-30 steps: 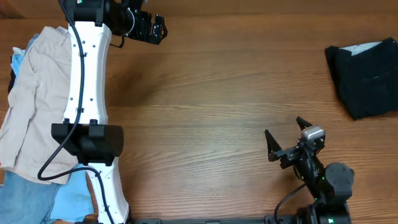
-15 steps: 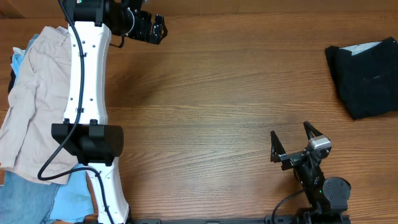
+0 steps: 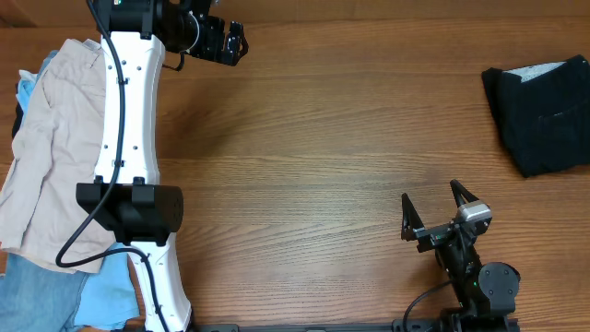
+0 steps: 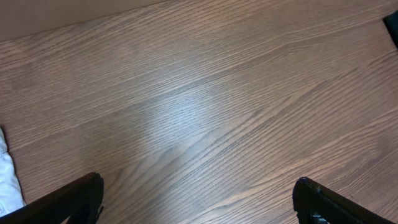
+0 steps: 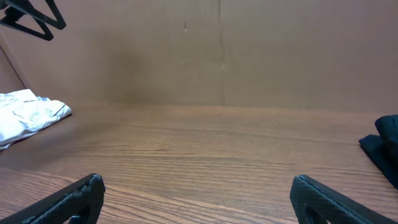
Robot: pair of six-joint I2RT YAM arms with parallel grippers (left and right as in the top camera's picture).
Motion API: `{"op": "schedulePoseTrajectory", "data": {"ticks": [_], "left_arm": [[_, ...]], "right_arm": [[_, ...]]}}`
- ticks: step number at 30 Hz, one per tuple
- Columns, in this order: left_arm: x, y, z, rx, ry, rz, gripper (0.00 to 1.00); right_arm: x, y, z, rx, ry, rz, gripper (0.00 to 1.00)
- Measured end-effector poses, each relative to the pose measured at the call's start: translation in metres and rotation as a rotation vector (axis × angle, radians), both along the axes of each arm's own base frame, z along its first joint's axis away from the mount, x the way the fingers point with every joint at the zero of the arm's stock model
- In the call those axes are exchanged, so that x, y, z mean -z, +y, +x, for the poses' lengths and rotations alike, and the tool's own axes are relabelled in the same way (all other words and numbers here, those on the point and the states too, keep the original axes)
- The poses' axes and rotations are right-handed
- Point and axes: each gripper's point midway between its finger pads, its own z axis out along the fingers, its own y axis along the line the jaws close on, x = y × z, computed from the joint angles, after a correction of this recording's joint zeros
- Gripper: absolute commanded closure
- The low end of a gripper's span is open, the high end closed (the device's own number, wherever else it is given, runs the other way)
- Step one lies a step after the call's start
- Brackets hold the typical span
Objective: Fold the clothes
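The black shorts lie folded at the far right of the table, with a strip of pale lining showing at their top edge. A corner of them shows at the right edge of the right wrist view. My right gripper is open and empty near the front edge, well apart from the shorts; its jaws show in its own view. My left gripper is open and empty at the table's back left, over bare wood.
Beige khaki shorts lie at the left over light blue garments. The white left arm stretches across them. A brown wall stands behind the table. The left gripper's black fingers show at the upper left.
My right gripper has drawn back toward the front edge and a little to the right. The left arm and the clothes have not moved.
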Motion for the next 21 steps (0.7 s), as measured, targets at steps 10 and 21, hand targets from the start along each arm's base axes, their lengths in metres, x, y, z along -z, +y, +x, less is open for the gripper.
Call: {"op": "schedulePoseTrajectory", "data": {"ticks": [10, 21], "left_arm": [[-0.043, -0.012, 0.037, 0.050, -0.273, 0.023, 0.00], [-0.080, 0.009, -0.075, 0.026, -0.599, 0.068, 0.00]], "right_arm": [[0.000, 0.000, 0.000, 0.000, 0.000, 0.000, 0.00], [-0.001, 0.000, 0.000, 0.000, -0.003, 0.000, 0.00]]}}
